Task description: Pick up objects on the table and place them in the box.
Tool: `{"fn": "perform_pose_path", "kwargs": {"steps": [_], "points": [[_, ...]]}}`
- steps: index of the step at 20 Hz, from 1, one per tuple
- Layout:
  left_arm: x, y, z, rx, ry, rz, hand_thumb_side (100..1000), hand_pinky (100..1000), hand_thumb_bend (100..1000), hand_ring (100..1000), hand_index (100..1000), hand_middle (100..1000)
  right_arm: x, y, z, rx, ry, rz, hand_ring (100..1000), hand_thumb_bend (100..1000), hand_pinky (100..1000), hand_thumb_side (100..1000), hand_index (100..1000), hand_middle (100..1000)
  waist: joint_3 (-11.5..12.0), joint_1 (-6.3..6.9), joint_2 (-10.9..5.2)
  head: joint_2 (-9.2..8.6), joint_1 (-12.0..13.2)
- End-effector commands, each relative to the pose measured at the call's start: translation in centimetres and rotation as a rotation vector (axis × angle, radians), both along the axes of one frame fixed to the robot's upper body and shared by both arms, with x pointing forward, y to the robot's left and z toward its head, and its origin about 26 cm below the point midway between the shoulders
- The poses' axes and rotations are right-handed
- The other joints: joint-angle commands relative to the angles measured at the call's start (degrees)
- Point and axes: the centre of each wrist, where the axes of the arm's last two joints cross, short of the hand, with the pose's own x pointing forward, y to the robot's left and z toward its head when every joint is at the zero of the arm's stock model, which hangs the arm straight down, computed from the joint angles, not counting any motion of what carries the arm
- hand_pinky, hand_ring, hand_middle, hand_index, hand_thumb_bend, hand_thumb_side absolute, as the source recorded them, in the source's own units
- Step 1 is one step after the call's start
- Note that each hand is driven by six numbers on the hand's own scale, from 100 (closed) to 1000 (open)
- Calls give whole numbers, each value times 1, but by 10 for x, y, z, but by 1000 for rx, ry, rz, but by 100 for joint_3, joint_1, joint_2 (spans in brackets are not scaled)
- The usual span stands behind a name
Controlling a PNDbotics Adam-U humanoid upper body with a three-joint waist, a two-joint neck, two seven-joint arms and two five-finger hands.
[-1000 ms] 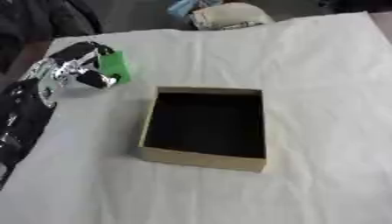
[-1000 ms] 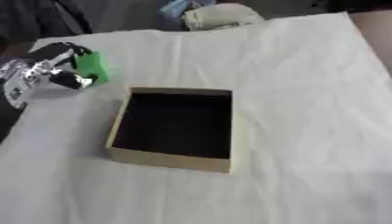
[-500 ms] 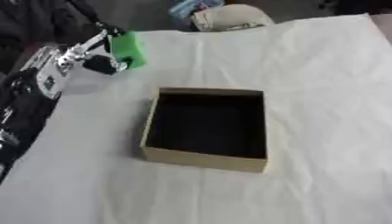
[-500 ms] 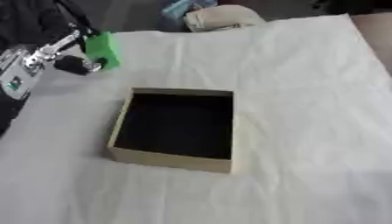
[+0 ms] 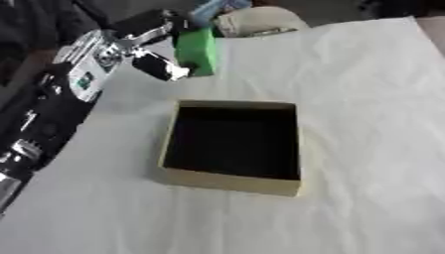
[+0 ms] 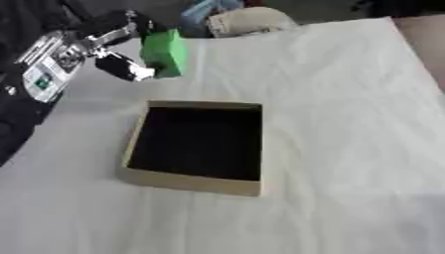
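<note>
Since 1 second earlier, the left hand (image 5: 139,47) had lifted the small green rectangular block (image 5: 196,51) off the white cloth-covered table (image 5: 365,99) and carried it toward the open tan cardboard box (image 5: 233,144). Its fingers were pinching the block, held up just behind the box. The block looked light, rigid and smooth-sided; opposing flat faces seemed the safest hold.

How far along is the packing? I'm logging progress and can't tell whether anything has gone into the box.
Nothing looks packed: the box shows only a dark, bare inside. In hand: the left hand has its fingers curled round the green block, up beyond the box's far left corner. Left to do: bring the block over the opening and let it go. The right hand is out of view.
</note>
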Motion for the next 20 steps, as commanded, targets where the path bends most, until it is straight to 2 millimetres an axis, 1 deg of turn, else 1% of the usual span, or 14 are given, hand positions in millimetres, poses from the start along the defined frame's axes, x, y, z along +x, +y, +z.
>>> {"fn": "perform_pose_path", "kwargs": {"steps": [1,8,10,11,12,13,14,15,16,17,19,20], "points": [[-9,-13,11,50,8,-57,458,733,100,566,823,510,1,-2,7,-16,-18,12,880,100,810,669,892,798,-2,-25,-97,-33,-21],[-19,-28,-1,172,101,-146,470,754,100,610,847,558,1,-2,8,-14,-25,9,880,100,811,663,891,785,-31,-28,-87,-64,-66],[-19,-31,-7,208,125,-163,484,764,100,647,865,601,1,-2,8,-14,-27,7,880,100,811,660,891,782,-51,-35,-84,-74,-67],[-19,-33,-10,228,136,-170,506,777,115,699,893,663,1,-2,8,-14,-27,6,880,100,811,660,891,781,-61,-37,-82,-79,-68],[-19,-34,-13,249,145,-176,522,789,150,726,907,699,1,-2,8,-13,-27,5,880,100,811,660,891,781,-69,-40,-81,-86,-71],[-20,-34,-14,273,149,-180,558,818,217,776,936,765,0,-2,8,-12,-27,4,880,100,811,660,891,780,-73,-43,-79,-89,-72],[-20,-35,-15,300,150,-183,602,837,287,801,954,800,0,-2,8,-12,-27,3,880,100,811,660,892,780,-75,-46,-78,-92,-71],[-22,-35,-14,322,145,-185,664,862,401,826,967,835,0,-2,8,-11,-28,2,880,100,811,660,892,780,-72,-49,-77,-95,-70],[-23,-35,-13,343,134,-185,684,872,440,838,972,850,0,-2,8,-10,-29,2,880,100,811,659,892,780,-64,-52,-76,-100,-72],[-25,-34,-12,358,121,-184,735,891,536,857,980,878,0,-3,8,-9,-29,0,880,100,811,659,892,780,-52,-57,-74,-104,-77],[-30,-32,-8,373,86,-178,772,902,614,867,985,894,0,-3,8,-8,-30,-3,880,100,811,660,892,780,-19,-66,-71,-105,-81],[-33,-30,-7,375,72,-175,783,905,637,870,987,899,0,-3,8,-7,-30,-4,880,100,811,660,892,780,-4,-69,-69,-104,-82]]}}
